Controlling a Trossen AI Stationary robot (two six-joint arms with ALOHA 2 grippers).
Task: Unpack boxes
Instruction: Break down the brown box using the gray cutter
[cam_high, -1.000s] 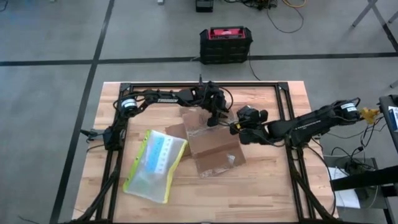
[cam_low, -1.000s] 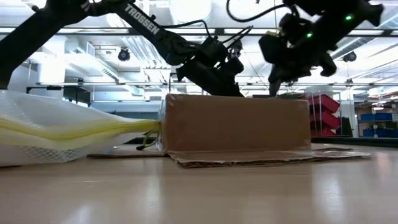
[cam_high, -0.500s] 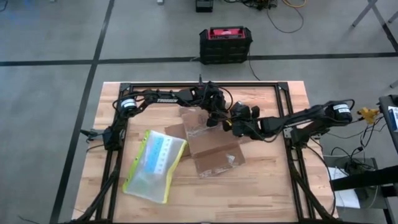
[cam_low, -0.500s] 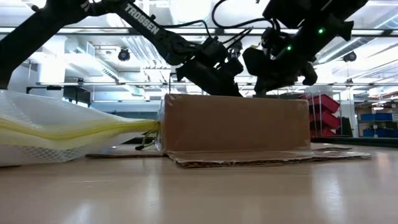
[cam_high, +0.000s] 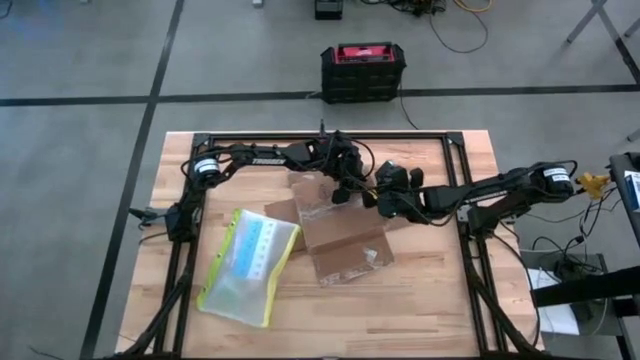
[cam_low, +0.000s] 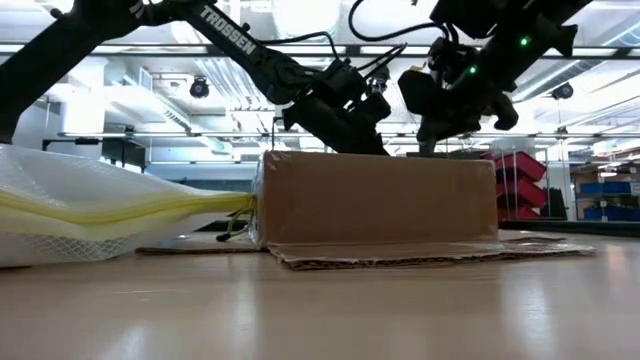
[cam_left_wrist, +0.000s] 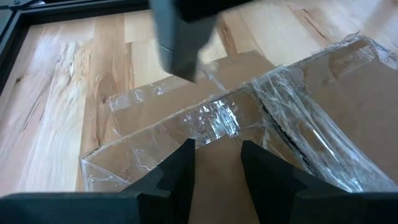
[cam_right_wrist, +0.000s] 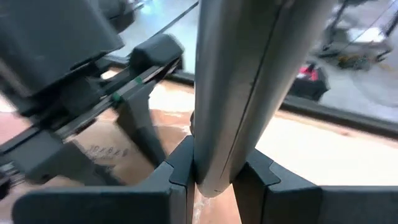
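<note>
Now that the right gripper (cam_high: 375, 192), clamped on a grey tool, has closed in beside the left gripper (cam_high: 343, 190), jaws apart over the box (cam_high: 340, 235), tape-cutting looks imminent.

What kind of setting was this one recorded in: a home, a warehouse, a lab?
Most likely a robotics lab or workshop. A wooden table stands on a grey concrete floor marked with dark tape lines, cables trail across that floor, and the low view shows an open industrial ceiling and red storage bins behind.
</note>
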